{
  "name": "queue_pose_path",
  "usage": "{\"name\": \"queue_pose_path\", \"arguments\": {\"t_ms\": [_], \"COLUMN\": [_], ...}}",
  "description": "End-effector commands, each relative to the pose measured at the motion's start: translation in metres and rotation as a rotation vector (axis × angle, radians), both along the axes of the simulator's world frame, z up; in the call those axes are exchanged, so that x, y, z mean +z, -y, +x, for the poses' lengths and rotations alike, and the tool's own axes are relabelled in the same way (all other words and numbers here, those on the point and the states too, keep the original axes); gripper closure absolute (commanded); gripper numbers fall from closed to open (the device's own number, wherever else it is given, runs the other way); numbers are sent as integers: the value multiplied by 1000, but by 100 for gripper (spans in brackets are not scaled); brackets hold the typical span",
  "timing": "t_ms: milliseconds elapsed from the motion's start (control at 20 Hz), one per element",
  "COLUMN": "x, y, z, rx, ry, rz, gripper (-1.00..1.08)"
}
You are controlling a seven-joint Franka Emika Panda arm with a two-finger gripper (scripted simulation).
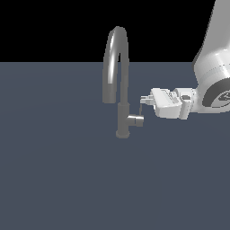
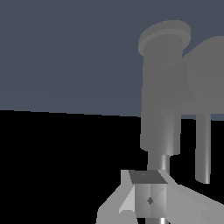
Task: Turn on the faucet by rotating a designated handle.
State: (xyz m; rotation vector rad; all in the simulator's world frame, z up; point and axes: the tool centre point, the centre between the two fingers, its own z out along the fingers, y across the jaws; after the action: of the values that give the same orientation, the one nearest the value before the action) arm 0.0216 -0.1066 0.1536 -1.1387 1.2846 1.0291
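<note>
The faucet (image 1: pixel 122 117) is a tall grey gooseneck tap standing on the dark floor, its spout arching towards the exterior view's left. The handle (image 1: pixel 136 120) is a short stub on the post's right side, with a thin lever (image 1: pixel 140 109) rising from its end. My gripper (image 1: pixel 144 101) lies horizontal just right of that lever, fingertips at its upper end, fingers together and holding nothing. In the wrist view the faucet (image 2: pixel 160 127) post stands right of centre, the handle (image 2: pixel 206 74) bulges beside it, and the lever (image 2: pixel 202 148) runs next to my gripper (image 2: pixel 149 197).
A flat dark blue-grey floor (image 1: pixel 58 175) spreads around the faucet. My white arm (image 1: pixel 214 67) comes in from the exterior view's upper right. Nothing else stands on the surface.
</note>
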Motion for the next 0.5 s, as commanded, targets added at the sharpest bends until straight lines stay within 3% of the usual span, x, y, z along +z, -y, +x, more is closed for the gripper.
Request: {"name": "queue_pose_path", "arguments": {"t_ms": [0,450], "x": [-9,-17], "y": [-2,-5], "z": [0,0], "rx": [-25,-46], "ry": [-19,-36], "rz": [27,50], "gripper": [108,108]}}
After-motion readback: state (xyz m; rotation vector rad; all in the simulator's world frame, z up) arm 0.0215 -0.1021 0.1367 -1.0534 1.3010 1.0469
